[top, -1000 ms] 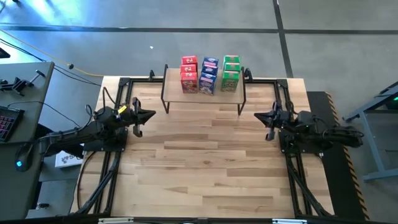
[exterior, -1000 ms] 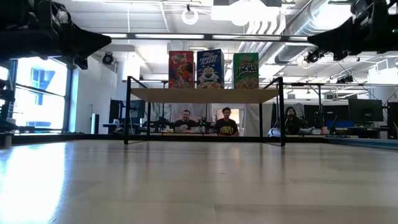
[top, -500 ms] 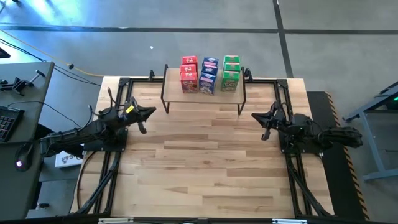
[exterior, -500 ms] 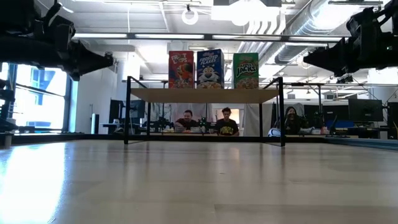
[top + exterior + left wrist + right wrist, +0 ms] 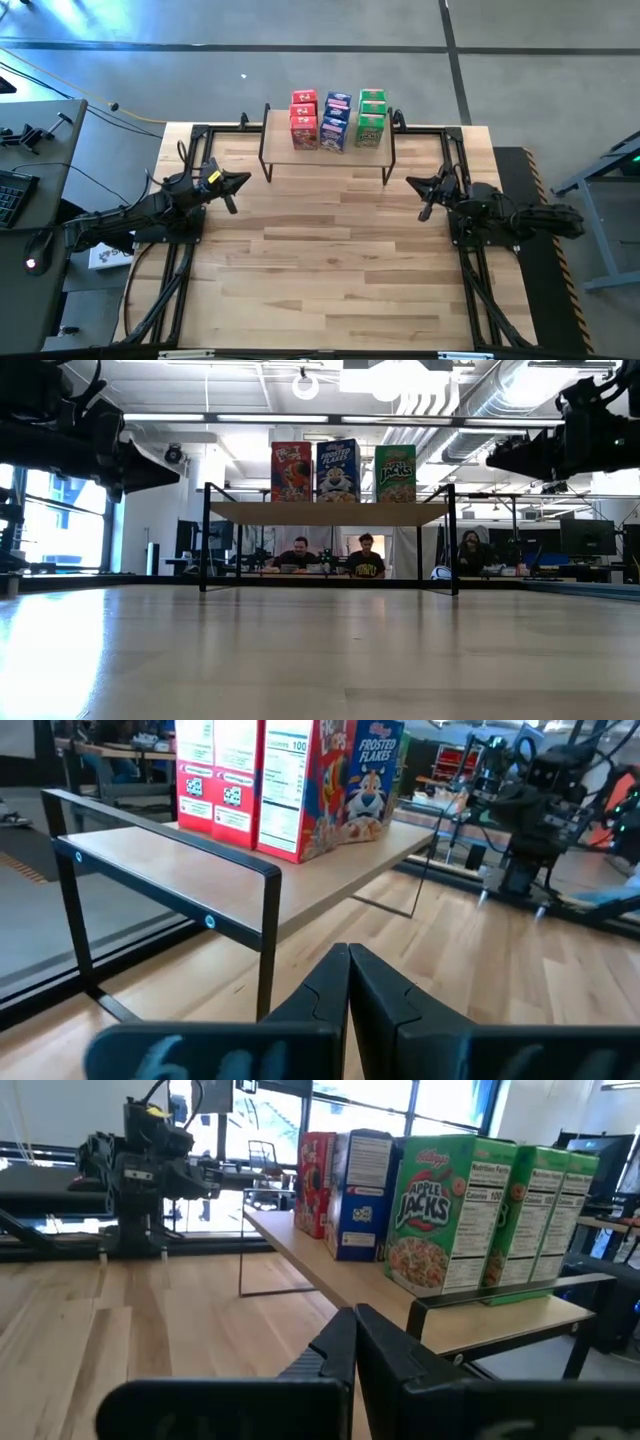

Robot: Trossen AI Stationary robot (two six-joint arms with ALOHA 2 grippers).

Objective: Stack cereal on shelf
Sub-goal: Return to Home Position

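Red, blue and green cereal boxes (image 5: 338, 118) stand upright in three rows on the shelf (image 5: 328, 147), a light board on thin black legs at the table's far edge; the low view shows the front row (image 5: 342, 471). My left gripper (image 5: 241, 181) hovers shut to the shelf's left, above the table, its fingers together in the left wrist view (image 5: 349, 982). My right gripper (image 5: 412, 184) hovers shut to the shelf's right, fingers together in the right wrist view (image 5: 355, 1342). Neither touches anything.
The slatted wooden tabletop (image 5: 330, 260) stretches bare between the arms and toward the near edge. Black frame rails (image 5: 170, 270) run along both sides of the table. People sit at desks in the room beyond the shelf (image 5: 330, 560).
Both grippers have sunk a little and turned, staying shut. The boxes and shelf have not moved.
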